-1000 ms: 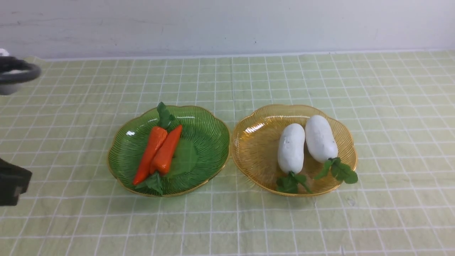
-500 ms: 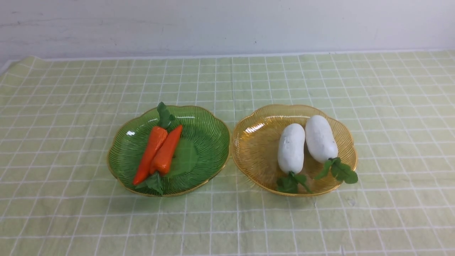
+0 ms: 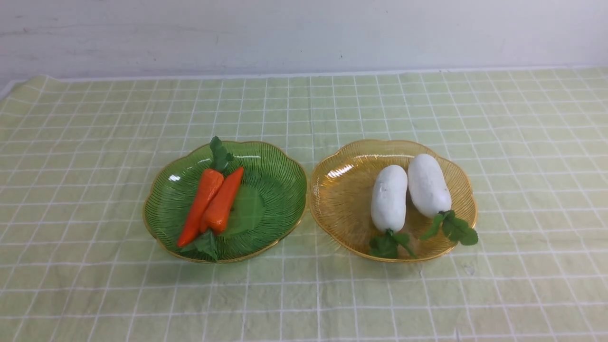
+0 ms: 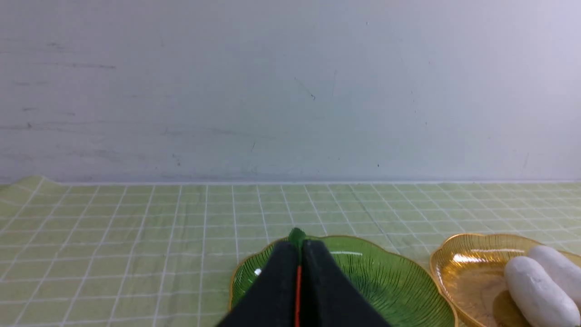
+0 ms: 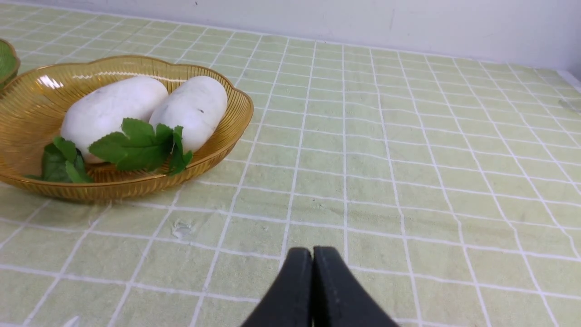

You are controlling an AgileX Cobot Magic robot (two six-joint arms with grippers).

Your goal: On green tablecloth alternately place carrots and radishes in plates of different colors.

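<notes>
Pale grey-white wall (image 3: 304, 33) across 12 o'clock, faint scuffs, small dark specks. Thin white surface (image 3: 5, 86) strip at 10 o'clock edge.

Both radishes (image 5: 150, 113) lie in the amber plate (image 5: 227, 136) — right hand (image 5: 312, 254) closed (empty).

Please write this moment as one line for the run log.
two glossy orange carrots: in ribbed green plate | two white radishes: in amber ribbed plate | left gripper: shut, empty | right gripper: shut, empty
</notes>
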